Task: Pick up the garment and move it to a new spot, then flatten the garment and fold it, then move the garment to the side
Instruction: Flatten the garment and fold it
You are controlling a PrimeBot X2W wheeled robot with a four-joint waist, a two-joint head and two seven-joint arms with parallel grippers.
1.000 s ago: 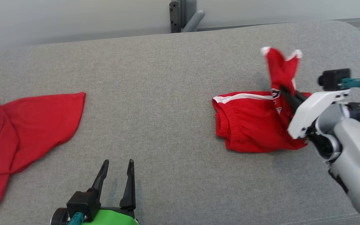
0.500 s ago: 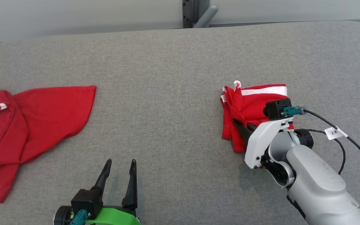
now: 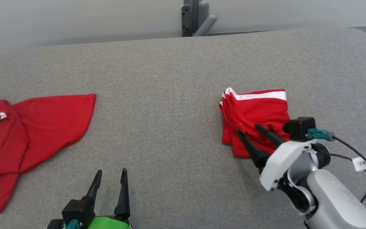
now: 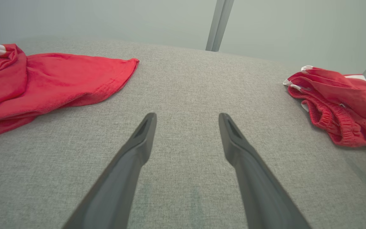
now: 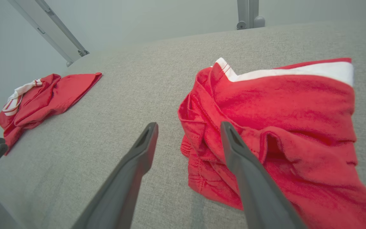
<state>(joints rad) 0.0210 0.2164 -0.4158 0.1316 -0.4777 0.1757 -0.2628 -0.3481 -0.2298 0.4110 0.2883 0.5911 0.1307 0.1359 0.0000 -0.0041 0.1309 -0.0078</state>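
The garment (image 3: pixel 256 111), red with a white band along its far edge, lies folded in a loose bundle on the right side of the grey padded table (image 3: pixel 170 79); the right gripper (image 3: pixel 249 129) hangs at its near-left corner with its jaws spread apart and nothing between them but air. In the right wrist view the gripper (image 5: pixel 187 125) straddles the bundle's left edge; one finger lies over the red cloth (image 5: pixel 281 127), the other over bare grey fabric beside it; whether either finger touches the cloth I cannot tell. The elastic waistband shows bunched at the near-left side, and the top layer is rumpled rather than flat.

The left gripper (image 3: pixel 111 171) sits low at the near edge of the table, jaws wide apart and empty, well apart from the garment; from its own wrist view (image 4: pixel 187 117) the bundle (image 4: pixel 335 105) lies far off to the right. The other red cloth (image 3: pixel 37 127), with a white-striped collar, sprawls on the table's far left.
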